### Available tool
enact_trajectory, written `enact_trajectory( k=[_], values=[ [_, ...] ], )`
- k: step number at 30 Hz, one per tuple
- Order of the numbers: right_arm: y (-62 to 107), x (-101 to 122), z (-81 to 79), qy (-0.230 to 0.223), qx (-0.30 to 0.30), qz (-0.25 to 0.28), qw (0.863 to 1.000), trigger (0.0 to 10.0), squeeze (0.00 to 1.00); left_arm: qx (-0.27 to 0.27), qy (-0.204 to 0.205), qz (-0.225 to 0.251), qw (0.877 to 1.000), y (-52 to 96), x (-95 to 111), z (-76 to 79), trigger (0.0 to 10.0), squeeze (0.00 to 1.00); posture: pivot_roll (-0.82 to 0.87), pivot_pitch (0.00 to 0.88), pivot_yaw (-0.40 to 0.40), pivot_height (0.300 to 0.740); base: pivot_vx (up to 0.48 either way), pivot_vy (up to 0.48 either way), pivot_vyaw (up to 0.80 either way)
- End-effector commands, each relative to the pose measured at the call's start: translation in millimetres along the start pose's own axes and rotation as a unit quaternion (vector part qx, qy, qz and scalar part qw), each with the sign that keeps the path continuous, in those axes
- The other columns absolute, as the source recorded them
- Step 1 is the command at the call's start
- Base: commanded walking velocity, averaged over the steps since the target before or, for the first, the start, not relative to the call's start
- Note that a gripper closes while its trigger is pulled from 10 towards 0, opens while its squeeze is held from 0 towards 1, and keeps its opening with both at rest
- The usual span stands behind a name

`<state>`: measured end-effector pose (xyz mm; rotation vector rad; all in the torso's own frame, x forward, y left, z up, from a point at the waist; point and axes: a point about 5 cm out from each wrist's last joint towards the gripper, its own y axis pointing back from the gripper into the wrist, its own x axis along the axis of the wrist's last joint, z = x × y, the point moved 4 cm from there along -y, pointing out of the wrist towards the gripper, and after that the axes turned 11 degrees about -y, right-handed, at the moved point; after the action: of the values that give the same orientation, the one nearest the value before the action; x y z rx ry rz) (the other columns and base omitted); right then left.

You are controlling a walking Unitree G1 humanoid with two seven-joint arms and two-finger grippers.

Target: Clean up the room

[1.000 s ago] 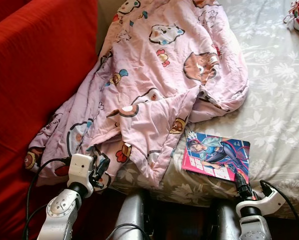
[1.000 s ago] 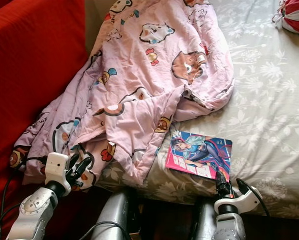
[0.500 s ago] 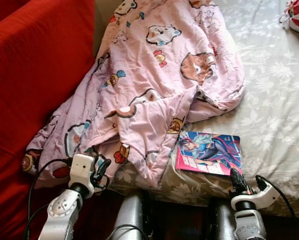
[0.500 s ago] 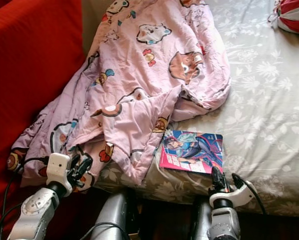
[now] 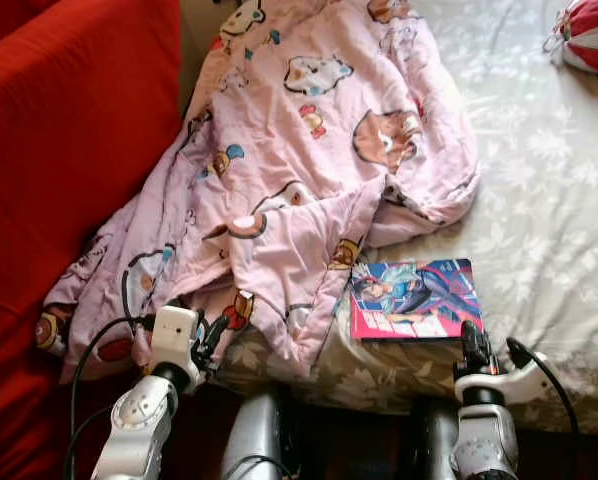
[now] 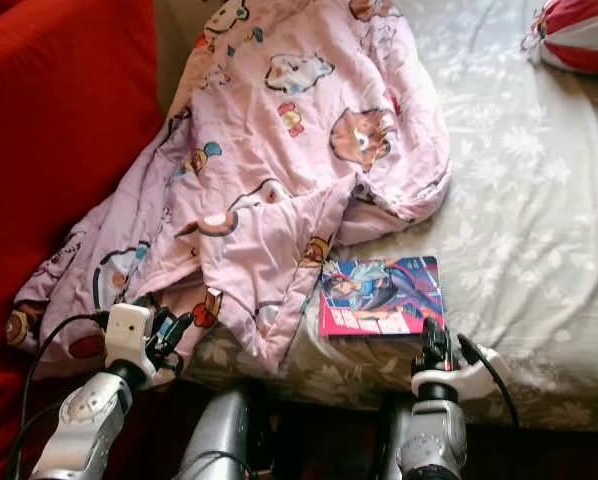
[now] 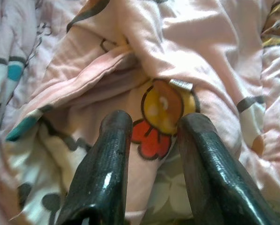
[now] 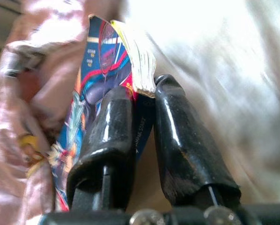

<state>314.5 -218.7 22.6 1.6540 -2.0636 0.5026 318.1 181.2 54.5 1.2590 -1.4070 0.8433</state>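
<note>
A pink cartoon-print blanket (image 5: 309, 170) lies crumpled over the left half of the bed and hangs off its near edge. Beside the blanket's lower fold lies a colourful comic book (image 5: 409, 298), close to the bed's front edge. My right gripper (image 5: 471, 340) is at the comic's near right corner. In the right wrist view its fingers (image 8: 116, 126) are shut on that corner, and the pages (image 8: 140, 61) fan out above them. My left gripper (image 5: 211, 335) is open at the blanket's hanging hem, with a printed red and yellow patch (image 7: 161, 117) showing between its fingers.
The bed has a grey floral sheet (image 5: 549, 200) that is bare on the right half. A red sofa (image 5: 69, 130) stands close along the bed's left side. A red and white striped item (image 5: 589, 35) sits at the bed's far right corner.
The comic has turned so that its near edge lies more level with the bed's front edge, with my right gripper staying at its corner. The whole view has shifted a little.
</note>
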Motion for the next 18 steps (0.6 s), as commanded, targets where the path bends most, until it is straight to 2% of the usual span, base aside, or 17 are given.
enact_trajectory(
  k=[1, 4, 6, 10, 11, 12, 13, 14, 18],
  values=[
    [1.8, 2.7, -7.9, 0.029, 0.015, 0.006, 0.999, 0.0, 0.00, 0.012, -0.002, -0.011, 1.000, 2.1, -7.1, -4.6, 10.0, 0.00, 0.09, 0.141, 0.123, 0.601, 0.000, 0.000, 0.00],
    [-2.5, 12.9, -27.9, 0.048, 0.045, 0.024, 0.998, 0.0, 0.00, 0.024, 0.014, -0.005, 1.000, -3.3, -4.2, -4.7, 10.0, 0.00, 0.08, 0.126, 0.107, 0.601, 0.000, 0.000, 0.00],
    [-2.0, 15.9, -50.7, 0.086, 0.090, 0.019, 0.992, 0.0, 0.00, 0.033, 0.021, -0.002, 0.999, -6.8, -4.1, -4.0, 10.0, 0.00, 0.06, 0.109, 0.092, 0.601, 0.000, 0.000, 0.00],
    [1.0, 18.8, -80.0, 0.145, 0.141, 0.010, 0.979, 0.0, 0.00, 0.042, 0.038, -0.001, 0.998, -10.1, -5.5, -0.9, 10.0, 0.00, 0.04, 0.088, 0.071, 0.601, 0.000, 0.000, 0.00],
    [1.3, 21.2, -82.5, 0.147, 0.141, 0.012, 0.979, 0.0, 0.00, 0.042, 0.039, -0.001, 0.998, -11.0, -5.8, 0.1, 10.0, 0.00, 0.03, 0.080, 0.061, 0.601, 0.000, 0.000, 0.00],
    [1.6, 24.4, -86.7, 0.160, 0.144, 0.011, 0.977, 7.9, 0.00, 0.046, 0.045, 0.000, 0.998, -12.7, -6.3, 1.7, 10.0, 0.00, 0.02, 0.070, 0.050, 0.601, 0.000, 0.000, 0.00],
    [1.7, 25.4, -88.0, 0.165, 0.146, 0.010, 0.975, 7.9, 0.00, 0.049, 0.049, 0.000, 0.998, -13.4, -6.6, 2.4, 10.0, 0.00, 0.02, 0.065, 0.048, 0.601, 0.000, 0.000, 0.00],
    [1.4, 25.0, -87.1, 0.192, 0.142, 0.001, 0.971, 10.0, 0.00, 0.052, 0.056, 0.000, 0.997, -14.6, -6.7, 3.5, 10.0, 0.00, 0.02, 0.055, 0.040, 0.601, 0.000, 0.000, 0.00],
    [1.5, 22.4, -86.0, 0.245, 0.142, -0.017, 0.959, 10.0, 0.00, 0.056, 0.063, 0.002, 0.996, -18.4, -6.4, 7.8, 10.0, 0.00, 0.01, 0.039, 0.021, 0.601, 0.000, 0.000, 0.00]
  ],
)
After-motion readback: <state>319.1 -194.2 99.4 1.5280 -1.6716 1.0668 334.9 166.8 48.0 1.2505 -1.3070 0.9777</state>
